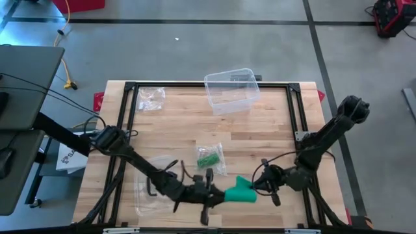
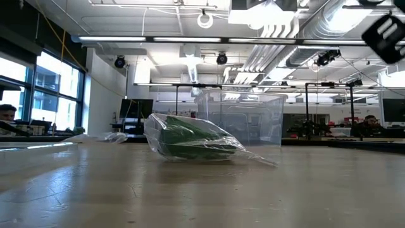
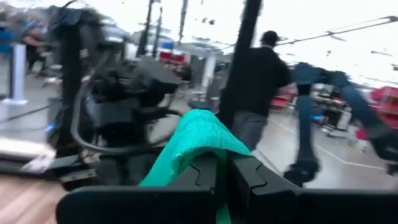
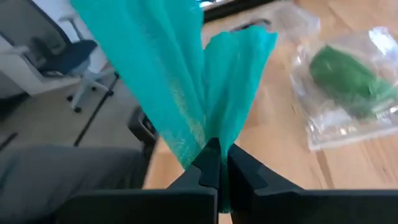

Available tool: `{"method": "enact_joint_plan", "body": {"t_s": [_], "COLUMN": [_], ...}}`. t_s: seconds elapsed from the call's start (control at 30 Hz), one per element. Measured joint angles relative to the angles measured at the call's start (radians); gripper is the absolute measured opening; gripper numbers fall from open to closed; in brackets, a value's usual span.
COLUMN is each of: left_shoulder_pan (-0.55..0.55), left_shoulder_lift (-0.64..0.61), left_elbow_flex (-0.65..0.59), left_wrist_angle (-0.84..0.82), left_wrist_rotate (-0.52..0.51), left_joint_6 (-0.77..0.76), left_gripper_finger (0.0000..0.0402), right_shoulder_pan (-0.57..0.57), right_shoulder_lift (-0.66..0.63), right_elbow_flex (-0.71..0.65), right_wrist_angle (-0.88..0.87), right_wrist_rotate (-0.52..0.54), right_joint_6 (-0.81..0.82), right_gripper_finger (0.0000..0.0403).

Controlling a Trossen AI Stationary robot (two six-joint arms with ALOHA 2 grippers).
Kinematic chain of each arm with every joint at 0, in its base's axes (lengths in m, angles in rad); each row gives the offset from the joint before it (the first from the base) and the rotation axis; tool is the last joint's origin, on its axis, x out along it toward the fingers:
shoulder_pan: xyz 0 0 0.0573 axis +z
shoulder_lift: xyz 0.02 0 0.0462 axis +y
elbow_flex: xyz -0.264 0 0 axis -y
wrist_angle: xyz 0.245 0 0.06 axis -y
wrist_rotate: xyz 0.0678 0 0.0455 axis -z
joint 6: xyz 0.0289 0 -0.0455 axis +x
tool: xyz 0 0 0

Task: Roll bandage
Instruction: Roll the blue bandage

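Left gripper [image 1: 218, 194] and right gripper [image 1: 259, 186] both clamped on the teal bandage [image 1: 241, 192], held between them just beside the bagged green roll [image 1: 209, 158].

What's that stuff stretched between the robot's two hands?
A teal bandage, pinched at one end by the left hand and at the other by the right hand; nothing else lies between them. The high view shows it best.

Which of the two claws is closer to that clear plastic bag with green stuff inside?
Left. The left gripper sits just below the clear plastic bag of green items; the right gripper is farther off to its right, pinching the teal bandage.
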Motion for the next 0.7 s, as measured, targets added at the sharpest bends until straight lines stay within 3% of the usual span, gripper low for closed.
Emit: {"method": "enact_joint_plan", "body": {"t_s": [0.23, 0.37, 0.5, 0.6, 0.7], "left_shoulder_pan": [0.08, 0.096, 0.096, 0.088, 0.078], "left_shoulder_lift": [0.098, 0.13, 0.131, 0.131, 0.131], "left_elbow_flex": [0.0, 0.0, 0.001, 0.001, 0.001], "left_wrist_angle": [0.104, 0.172, 0.173, 0.174, 0.172], "left_wrist_rotate": [0.017, 0.086, 0.073, 0.063, 0.027], "left_joint_6": [-0.12, -0.149, -0.204, -0.206, -0.209], "left_gripper_finger": [0.0001, 0.0001, 0.0001, 0.0001, 0.0001], "right_shoulder_pan": [-0.008, -0.015, -0.052, -0.082, -0.102], "right_shoulder_lift": [0.042, 0.016, -0.059, -0.152, -0.244], "right_elbow_flex": [-0.042, -0.042, -0.042, -0.042, -0.042], "right_wrist_angle": [0.042, 0.044, -0.012, -0.145, -0.301], "right_wrist_rotate": [-0.01, -0.053, -0.155, -0.159, -0.103], "right_joint_6": [0.001, 0.001, -0.027, -0.006, 0.048], "right_gripper_finger": [0.0017, 0.0078, 0.0153, 0.0192, 0.0204]}}
